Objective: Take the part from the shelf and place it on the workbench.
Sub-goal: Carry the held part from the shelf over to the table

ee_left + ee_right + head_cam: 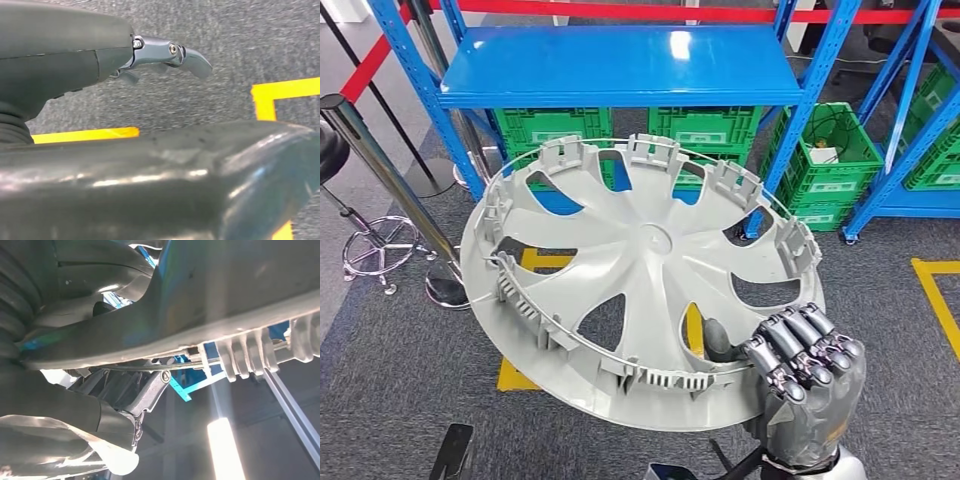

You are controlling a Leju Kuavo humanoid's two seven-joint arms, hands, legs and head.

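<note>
The part [644, 270], a big grey wheel cover, is off the shelf [622, 65] and up in the air in front of the robot, tilted, w/ its back side facing up. The right hand [803, 375] holds it at the near rim, fingers [792, 345] curled over the edge & thumb under it. The left hand [75, 55] hangs low over the grey floor [226, 60] w/ yellow lines; it holds nothing, one finger [170, 52] sticks out, rest can't be told. So the taking looks done. Still left: carry the part to the workbench & set it down.
</note>
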